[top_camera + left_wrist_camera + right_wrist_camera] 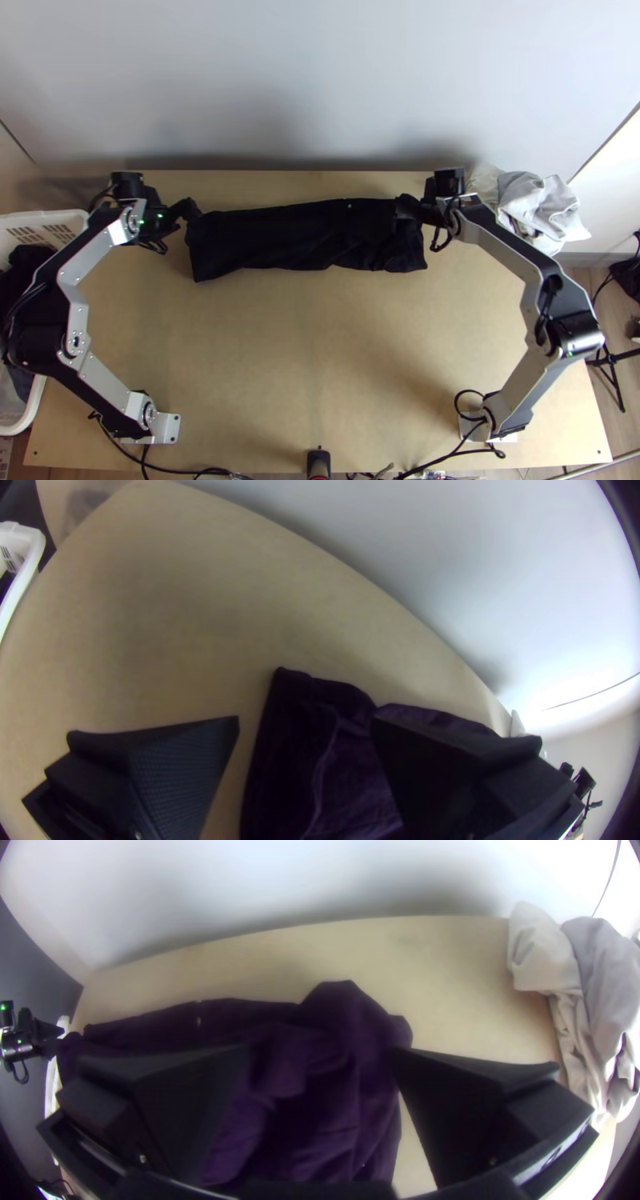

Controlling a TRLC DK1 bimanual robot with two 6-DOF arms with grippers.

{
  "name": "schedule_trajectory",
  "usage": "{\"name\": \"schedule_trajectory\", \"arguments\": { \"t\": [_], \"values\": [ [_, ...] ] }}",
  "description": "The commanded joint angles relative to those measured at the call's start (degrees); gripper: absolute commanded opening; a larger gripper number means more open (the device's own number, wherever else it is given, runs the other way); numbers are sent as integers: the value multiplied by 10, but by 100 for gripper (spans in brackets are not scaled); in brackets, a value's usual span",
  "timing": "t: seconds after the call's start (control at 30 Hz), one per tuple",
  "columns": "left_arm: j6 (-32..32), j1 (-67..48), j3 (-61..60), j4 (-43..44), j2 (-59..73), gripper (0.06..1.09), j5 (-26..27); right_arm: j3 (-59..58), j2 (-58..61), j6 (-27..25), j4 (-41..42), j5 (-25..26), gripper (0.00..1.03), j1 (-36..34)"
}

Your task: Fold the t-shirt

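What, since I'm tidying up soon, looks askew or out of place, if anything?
The dark shirt lies in a long strip, but its right end is rumpled. Pale cloth is heaped at the far right corner of the table, seemingly past its edge. I see no spill.

The table bears black T-shirt (pale cloths, too).

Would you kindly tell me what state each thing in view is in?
Black fabric t-shirt: folded into a long strip, creased.
Left black claw: open.
Right black claw: open.
Light grey and off-white cloths: bunched up.
White plastic basket: upright, with dark cloth bunched inside.
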Motion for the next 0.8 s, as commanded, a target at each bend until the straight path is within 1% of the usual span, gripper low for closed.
{"name": "schedule_trajectory", "arguments": {
  "t": [0.0, 0.17, 0.3, 0.47, 0.6, 0.77],
  "values": [
    [-5, 46, -8, -12, -34, 102, 16, 10, -65, -4, -46, -3, 99, 0],
    [-7, 78, -49, -17, -67, 102, 36, 12, -138, 9, -83, -19, 99, -3],
    [-2, 75, -105, 0, -93, 102, 64, 7, -197, 17, -107, -29, 99, -8],
    [-4, 56, -147, 28, -89, 102, 80, 5, -253, 17, -120, -31, 99, -2],
    [-36, 44, -147, 40, -71, 102, 110, 31, -265, 20, -144, -30, 99, 11],
    [-75, 30, -147, 82, -57, 102, 124, 58, -265, 29, -164, -30, 99, 20]
  ]
}}
